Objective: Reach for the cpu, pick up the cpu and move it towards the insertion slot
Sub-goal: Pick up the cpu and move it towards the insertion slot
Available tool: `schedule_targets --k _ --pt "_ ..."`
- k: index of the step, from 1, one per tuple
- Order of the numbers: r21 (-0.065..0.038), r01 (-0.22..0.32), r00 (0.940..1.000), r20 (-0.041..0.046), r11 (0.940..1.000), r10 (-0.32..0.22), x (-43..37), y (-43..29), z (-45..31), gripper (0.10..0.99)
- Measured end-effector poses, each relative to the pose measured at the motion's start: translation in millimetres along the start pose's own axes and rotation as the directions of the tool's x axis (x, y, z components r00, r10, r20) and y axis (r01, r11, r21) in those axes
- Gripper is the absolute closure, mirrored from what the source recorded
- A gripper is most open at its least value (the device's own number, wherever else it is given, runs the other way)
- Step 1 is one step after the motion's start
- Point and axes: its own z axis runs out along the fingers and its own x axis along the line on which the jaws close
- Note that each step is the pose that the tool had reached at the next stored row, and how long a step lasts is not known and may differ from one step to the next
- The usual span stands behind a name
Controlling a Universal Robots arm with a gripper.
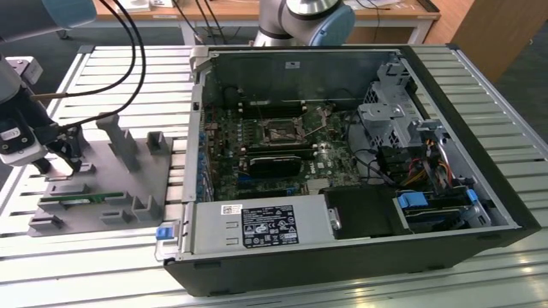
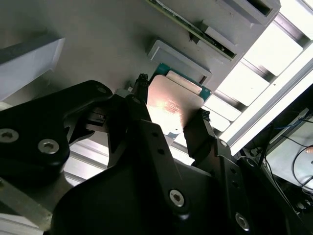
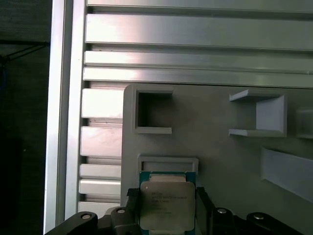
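Observation:
The cpu (image 3: pixel 167 204), a small square chip with a shiny metal top on a green base, is held just above its seat at the edge of the grey moulded tray (image 3: pixel 220 161). My gripper (image 3: pixel 167 200) straddles it, one black finger against each of two opposite edges, shut on the chip. The second wrist view shows the cpu (image 2: pixel 171 105) held between the same two fingers (image 2: pixel 141 90). In the exterior view my gripper (image 1: pixel 61 165) is low over the tray (image 1: pixel 111 186) at the exterior view's left. The insertion slot (image 1: pixel 281 133) sits on the motherboard inside the open computer case, far from the gripper.
A green memory stick (image 1: pixel 81 197) lies in the tray near its front, among upright grey posts (image 1: pixel 115 135). The black computer case (image 1: pixel 360 256) stands to the tray's right on a slatted aluminium table (image 1: pixel 111 70). Cables (image 1: pixel 128 58) hang above the tray.

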Motion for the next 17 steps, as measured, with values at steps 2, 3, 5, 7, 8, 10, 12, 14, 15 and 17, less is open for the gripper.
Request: schedule_targets --k 2,3,5,7,8,10,12,14,15,17 --pt "0.0 0.0 1.0 -0.0002 1.0 0.0 0.1 0.0 -0.7 0.545" --pt "0.0 0.0 1.0 -0.0002 1.0 0.0 0.0 0.0 -1.1 0.545" --pt "0.0 0.0 1.0 -0.0002 1.0 0.0 0.1 0.1 -1.9 0.545" --pt "0.0 0.0 1.0 -0.0002 1.0 0.0 0.0 0.1 -2.8 0.545" --pt "0.0 0.0 1.0 -0.0002 1.0 0.0 0.1 0.1 -3.4 0.545" --pt "0.0 0.0 1.0 -0.0001 1.0 0.0 0.1 0.2 -5.2 0.545" --pt "0.0 0.0 1.0 -0.0002 1.0 0.0 0.1 0.3 -7.1 0.545" --pt "0.0 0.0 1.0 -0.0002 1.0 0.0 0.1 0.3 -8.7 0.545" --pt "0.0 0.0 1.0 -0.0002 1.0 0.0 0.1 0.4 -9.4 0.545" --pt "0.0 0.0 1.0 -0.0001 1.0 0.0 0.1 0.4 -10.2 0.545"
